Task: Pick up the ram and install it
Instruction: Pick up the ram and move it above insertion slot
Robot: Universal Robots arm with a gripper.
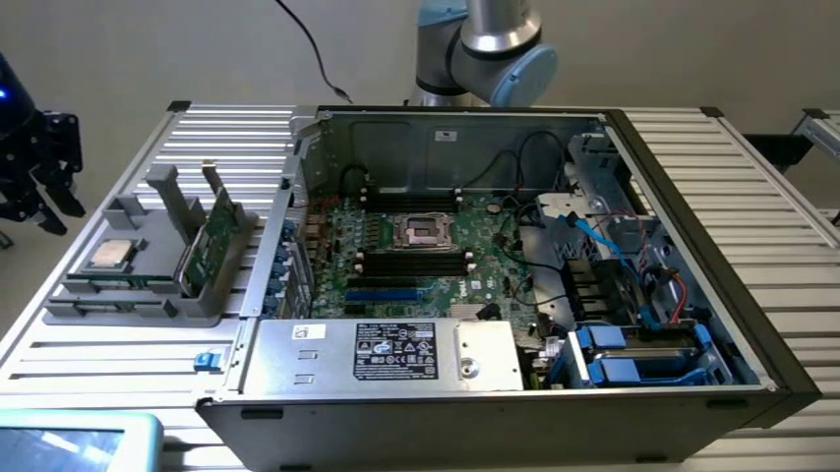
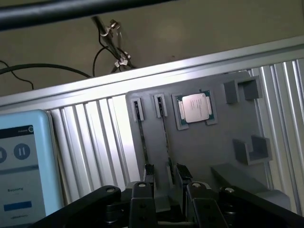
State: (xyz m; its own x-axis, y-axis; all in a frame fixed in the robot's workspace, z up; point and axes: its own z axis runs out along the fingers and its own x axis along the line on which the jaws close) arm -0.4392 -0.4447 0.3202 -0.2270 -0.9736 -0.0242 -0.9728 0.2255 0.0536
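Slats of an aluminium table [image 1: 749,187] carry an open computer case [image 1: 393,413] in the exterior view, with its motherboard [image 1: 493,246] exposed inside. Just to the exterior view's left of the case sits a grey holder [image 1: 79,305]. The ram [image 1: 216,246] stands on edge in a slot of that holder, on the side nearest the tablet. A square silver processor chip [image 1: 112,254] lies flat in the holder, behind the ram in the exterior view. The gripper [image 1: 37,202] hangs raised at the exterior view's left edge, beyond the holder and well apart from the ram. A light-blue tablet [image 1: 66,438] lies at the near corner.

In the wrist view the holder shows from above at a slant. Two thin dark strips [image 2: 143,137] stand edge-on in neighbouring slots, and I cannot tell which of them is the ram. The processor chip rests in its recess beside them. The black fingers [image 2: 142,204] stand spread with a bare gap between them, so the jaws are released and grasp nothing. The strips' lower ends fall close to the fingertips here, with no contact showing. The tablet rests on the slats, apart from the holder.
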